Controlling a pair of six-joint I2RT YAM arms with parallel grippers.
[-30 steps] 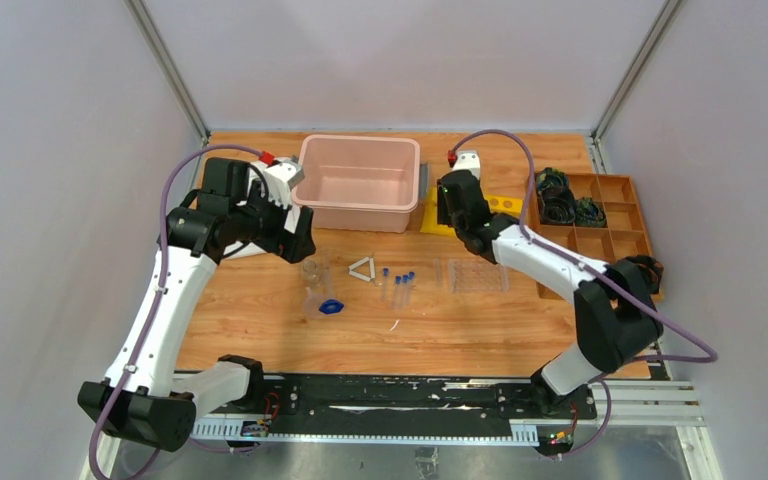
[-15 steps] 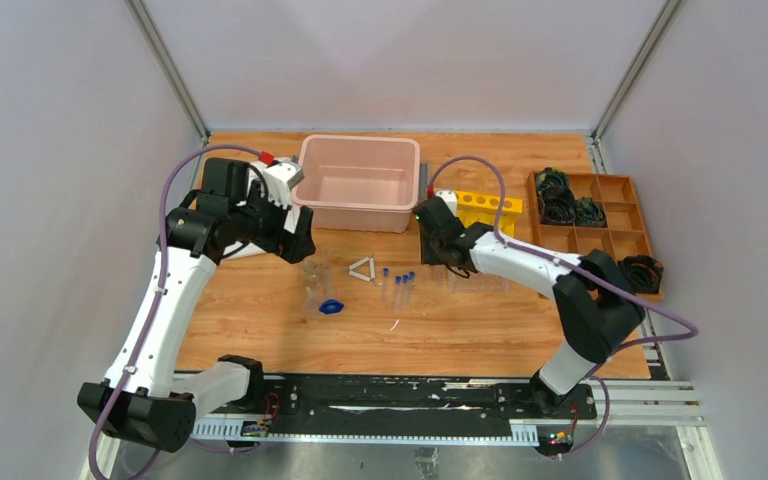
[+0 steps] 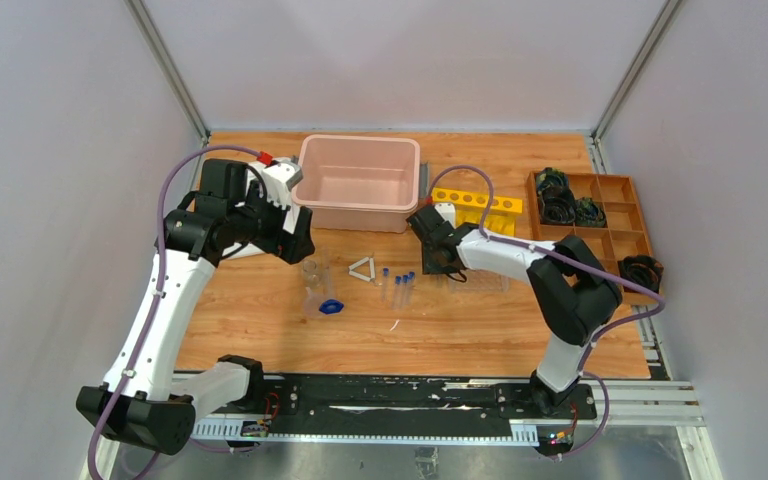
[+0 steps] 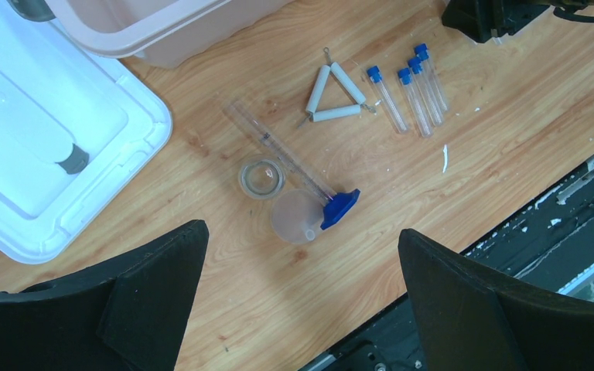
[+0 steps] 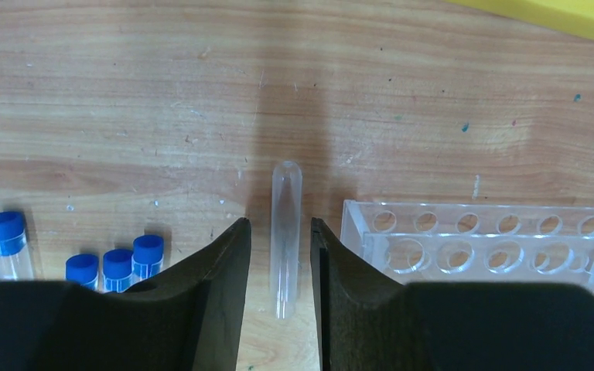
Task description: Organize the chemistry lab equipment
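Several blue-capped tubes (image 3: 400,285) lie mid-table, also in the left wrist view (image 4: 414,89) and right wrist view (image 5: 116,263). A white triangle frame (image 3: 362,269) (image 4: 332,94) lies left of them. Clear beakers (image 4: 261,177) and a small blue piece (image 3: 331,306) (image 4: 340,209) on a long clear cylinder lie nearby. My right gripper (image 3: 440,262) (image 5: 279,222) is low and slightly open, its jaws straddling an uncapped clear tube (image 5: 285,232) lying beside the clear tube rack (image 3: 480,277) (image 5: 479,239). My left gripper (image 3: 300,240) (image 4: 302,232) is wide open and empty, high above the beakers.
A pink bin (image 3: 355,215) stands at the back, a white lid (image 4: 46,139) lies to its left. A yellow rack (image 3: 475,205) sits behind the right gripper. A wooden compartment tray (image 3: 600,240) with dark items is at the far right.
My right arm has swung left from the yellow rack and come down over the uncapped clear tube between the capped tubes and the clear rack. The left arm has not moved.
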